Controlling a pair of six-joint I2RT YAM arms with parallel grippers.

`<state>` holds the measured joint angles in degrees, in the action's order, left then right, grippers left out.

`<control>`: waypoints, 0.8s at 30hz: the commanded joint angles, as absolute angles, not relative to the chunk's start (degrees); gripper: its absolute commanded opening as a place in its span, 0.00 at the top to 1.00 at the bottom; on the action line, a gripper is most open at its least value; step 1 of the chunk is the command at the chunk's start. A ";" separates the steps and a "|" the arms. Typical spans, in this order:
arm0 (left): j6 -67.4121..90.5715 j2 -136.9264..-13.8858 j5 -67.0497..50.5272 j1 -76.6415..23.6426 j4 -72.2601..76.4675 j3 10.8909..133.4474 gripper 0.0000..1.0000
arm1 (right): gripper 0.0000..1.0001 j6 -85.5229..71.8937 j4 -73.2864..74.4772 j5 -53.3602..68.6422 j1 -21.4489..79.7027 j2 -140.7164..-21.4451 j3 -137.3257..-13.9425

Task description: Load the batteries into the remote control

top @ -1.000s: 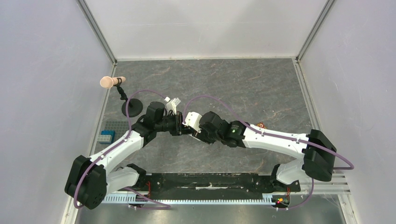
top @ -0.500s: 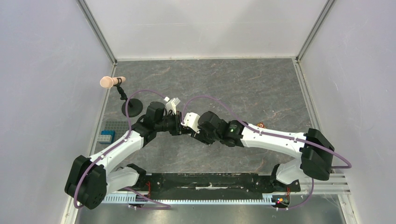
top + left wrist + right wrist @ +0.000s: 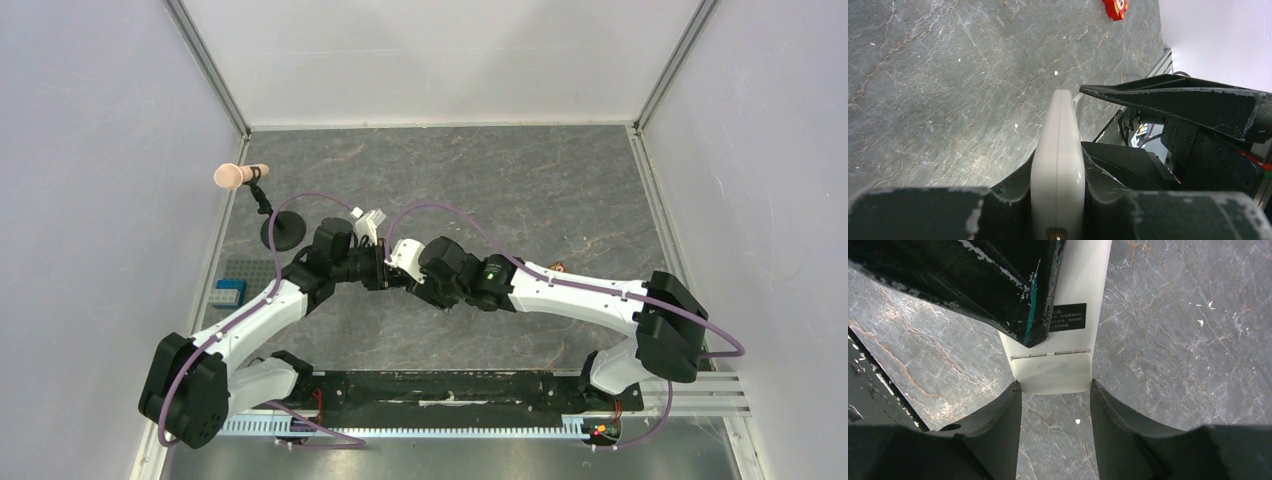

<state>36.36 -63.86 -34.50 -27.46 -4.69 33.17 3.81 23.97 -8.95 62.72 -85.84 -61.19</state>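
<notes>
The remote control (image 3: 1082,280), pinched on edge by the left gripper (image 3: 1058,172), points lengthwise straight out into the right gripper (image 3: 1054,384), whose tips nip its battery-cover end.

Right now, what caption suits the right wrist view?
Remote control's white back, its end pinched by the right hand, left hand gripping farther along.

Far table (image 3: 520,180) lies open; small stand (image 3: 283,231) seemingly crowds the left side.

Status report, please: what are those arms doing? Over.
Left gripper jaws clamped on remote control. Right gripper jaws pinching its cover end. Battery cover on; no batteries seen. Nothing blocking.
</notes>
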 commanded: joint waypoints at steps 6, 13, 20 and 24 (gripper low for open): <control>36.32 -63.16 -38.61 -27.86 -1.22 34.61 0.98 | 0.63 0.39 20.34 -7.99 62.10 -87.16 -64.86; 36.50 -63.10 -39.27 -27.91 -1.07 34.48 0.98 | 0.63 0.10 18.18 -8.11 61.79 -86.94 -64.61; 37.44 -63.76 -40.98 -27.88 -0.29 34.55 0.98 | 0.63 0.43 16.95 -7.79 61.61 -86.76 -64.87; 38.63 -63.92 -41.57 -27.87 -0.31 34.62 0.98 | 0.59 0.55 16.83 -7.48 61.53 -86.93 -65.05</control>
<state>36.40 -64.01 -34.59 -27.29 -4.19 33.17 1.26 24.08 -8.25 61.69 -86.74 -61.98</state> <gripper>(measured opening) 0.278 0.490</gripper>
